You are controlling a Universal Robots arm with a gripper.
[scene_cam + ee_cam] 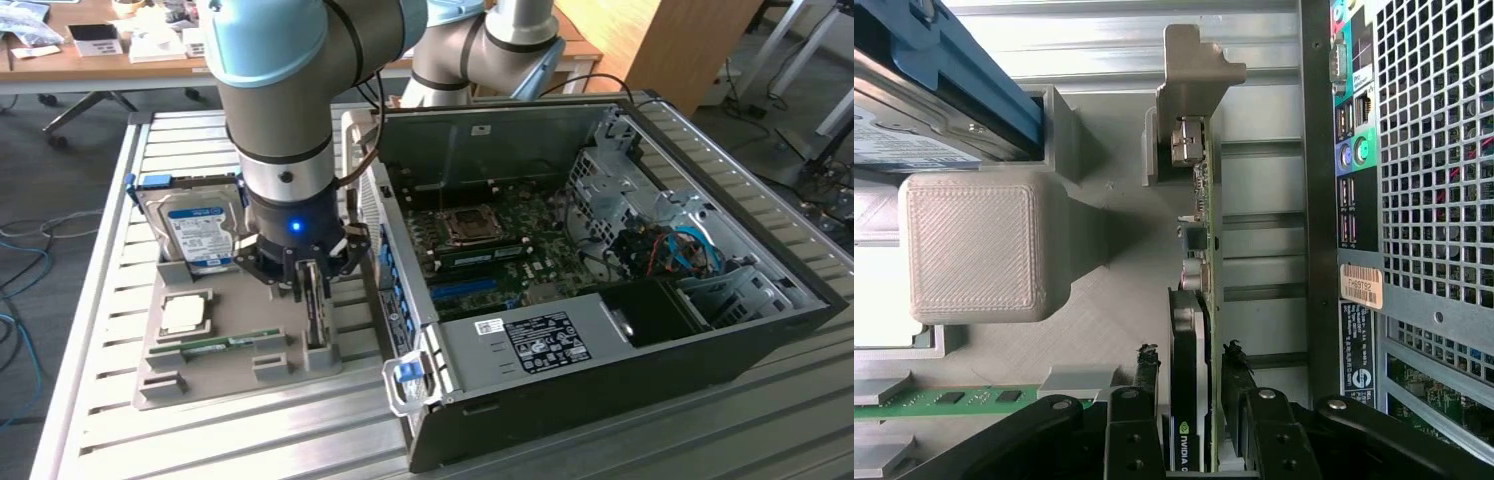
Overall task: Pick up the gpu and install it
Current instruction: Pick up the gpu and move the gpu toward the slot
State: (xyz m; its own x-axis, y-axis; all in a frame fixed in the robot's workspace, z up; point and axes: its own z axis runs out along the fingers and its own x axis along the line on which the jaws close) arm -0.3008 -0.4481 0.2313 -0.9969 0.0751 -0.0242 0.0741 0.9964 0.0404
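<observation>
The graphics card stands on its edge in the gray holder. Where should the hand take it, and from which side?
Likely across its two flat faces, at the free top edge of the graphics card, away from the metal bracket. Come down from above: the card stands upright in a slot of the gray holder, so its top edge is the free part. The hand is over it.

Thin green circuit-board gpu with silvery end bracket point(1194, 300): one end runs off the wrist picture's edge. In the exterior view, the black gripper point(311, 292) hides most of it. Boxy silver hard drive with blue-white label point(904, 140): cropped, label text illegible.
</observation>
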